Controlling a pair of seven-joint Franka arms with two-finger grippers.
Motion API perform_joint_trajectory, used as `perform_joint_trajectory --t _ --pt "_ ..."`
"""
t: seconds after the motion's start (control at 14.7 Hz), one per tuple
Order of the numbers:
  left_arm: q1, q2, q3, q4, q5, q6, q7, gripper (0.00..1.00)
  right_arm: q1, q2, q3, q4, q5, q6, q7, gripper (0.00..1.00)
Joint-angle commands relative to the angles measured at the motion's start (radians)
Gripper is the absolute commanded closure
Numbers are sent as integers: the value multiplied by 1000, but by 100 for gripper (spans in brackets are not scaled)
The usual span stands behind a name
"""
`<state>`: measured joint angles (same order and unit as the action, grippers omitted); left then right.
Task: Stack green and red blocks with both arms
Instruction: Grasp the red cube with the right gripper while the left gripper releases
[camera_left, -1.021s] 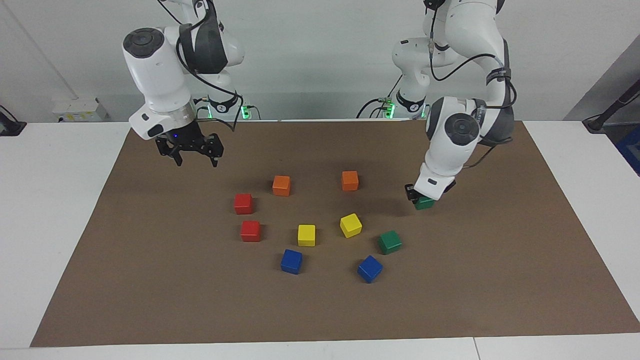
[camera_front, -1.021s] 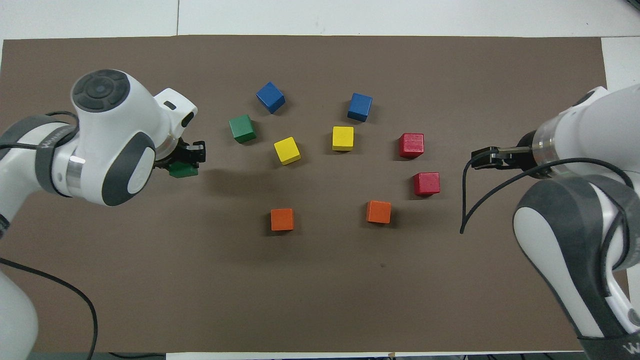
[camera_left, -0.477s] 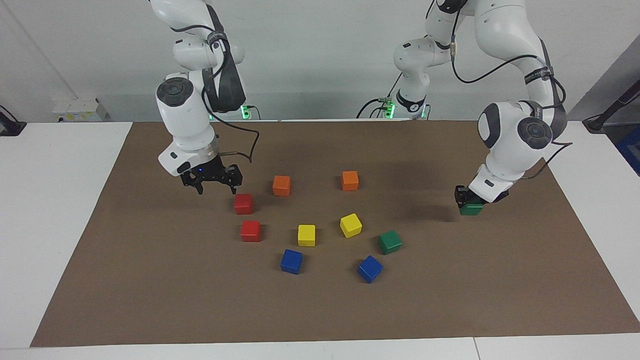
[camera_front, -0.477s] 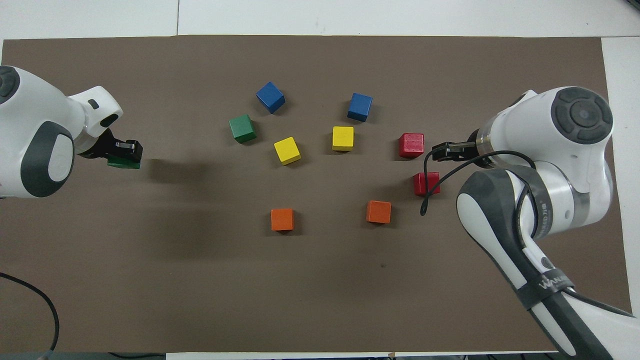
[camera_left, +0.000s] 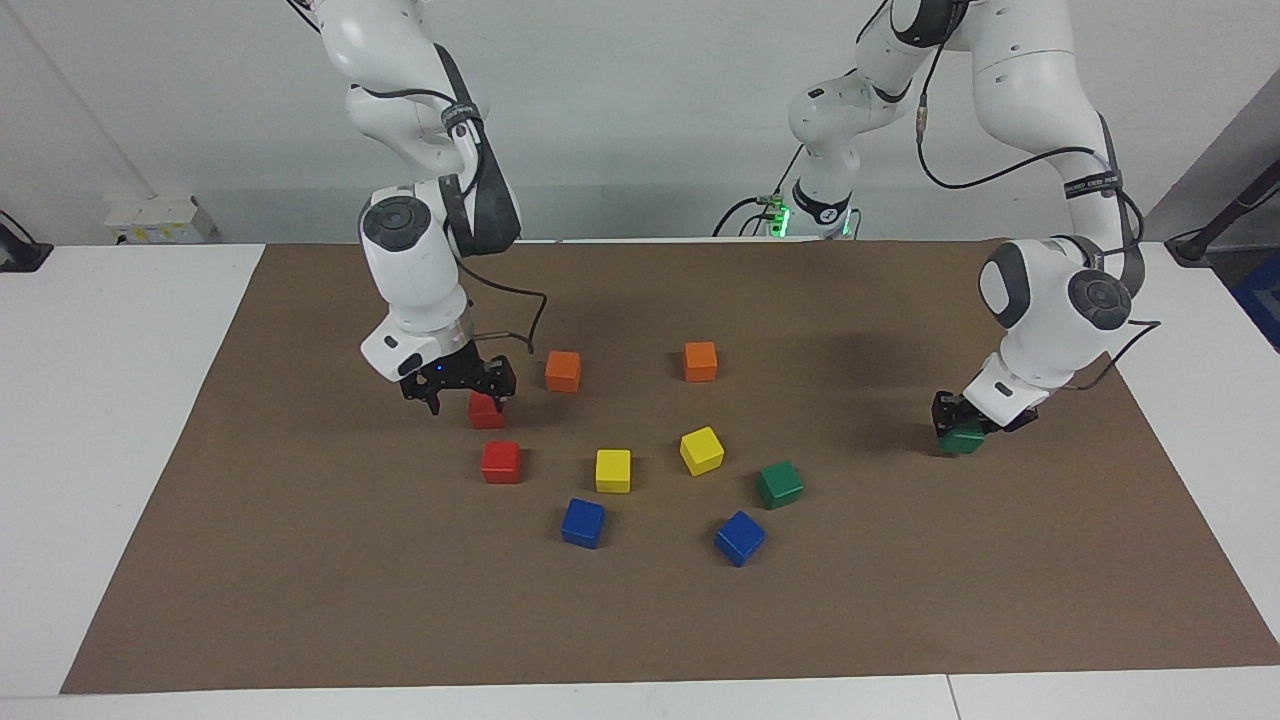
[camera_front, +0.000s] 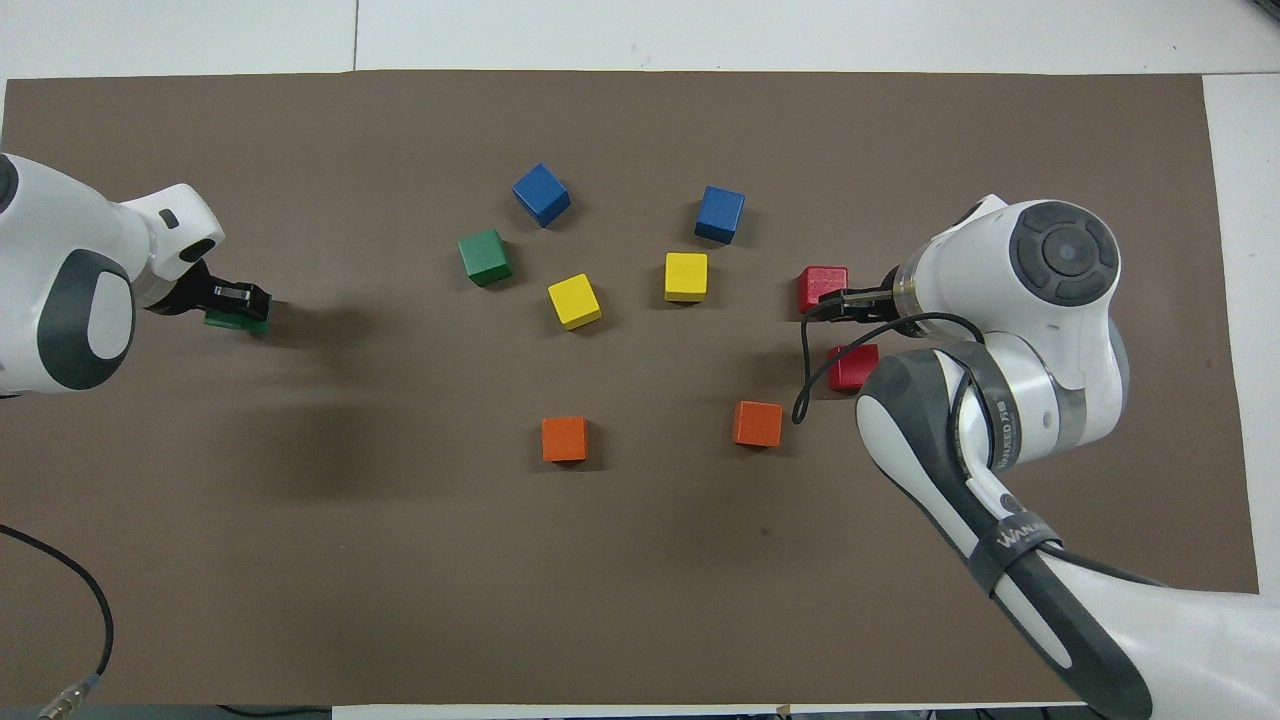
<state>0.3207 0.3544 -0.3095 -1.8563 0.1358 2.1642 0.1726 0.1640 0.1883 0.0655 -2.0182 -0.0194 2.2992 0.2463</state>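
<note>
Left gripper (camera_left: 958, 426): jaws clenched on one green block (camera_left: 966, 441), low over the desk (camera_left: 640, 620) at the left arm's end, well apart from every other cube. I can't tell whether the block touches the surface.

Right gripper (camera_left: 467, 398): jaws released and spread, over the edge of the red block farther from the robots. It sits off-centre, so the block is close to one finger, not midway.

Risks as I see them:
- If the right gripper descends as is, one finger probably clips the block's top edge or shoves it. Closing off-centre drags or twists it toward the second red block (camera_left: 500, 462).
- The other red block sits beside the target, so a wide jaw could nudge it.
- The right arm's cable (camera_front: 800, 395) loops low over that area and may brush cubes.
- If the left jaws let go while the green block is above the desk, it drops and may tip or land skewed, a poor base.
- The second green block (camera_left: 779, 484) lies among the yellow and blue cubes, so the reach is tight.
</note>
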Motion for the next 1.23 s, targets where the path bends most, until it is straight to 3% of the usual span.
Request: perform_joint_trajectory --t 0.0,0.34,0.82,0.88,0.95,1.02,1.16 --pt "9 -2 -6 -11 8 35 5 100 3 0 -1 -51 10 54 14 0" --pt "17 -2 -6 -21 7 37 -149 100 22 -4 -1 -83 10 55 18 0" --pt "17 -2 -5 -63 7 66 -166 100 38 -4 -3 -102 10 55 25 0" --pt "17 -2 -5 -70 7 71 -170 88 38 -3 -1 -106 10 55 30 0" --pt "17 -2 -5 -72 7 75 -170 40 38 -4 -1 -116 10 55 30 0" --pt "15 -3 -5 -75 8 82 -171 0 37 -6 -3 -122 10 55 27 0" --pt "17 -3 -5 -83 8 94 -170 0 31 -7 -3 -126 10 55 24 0"
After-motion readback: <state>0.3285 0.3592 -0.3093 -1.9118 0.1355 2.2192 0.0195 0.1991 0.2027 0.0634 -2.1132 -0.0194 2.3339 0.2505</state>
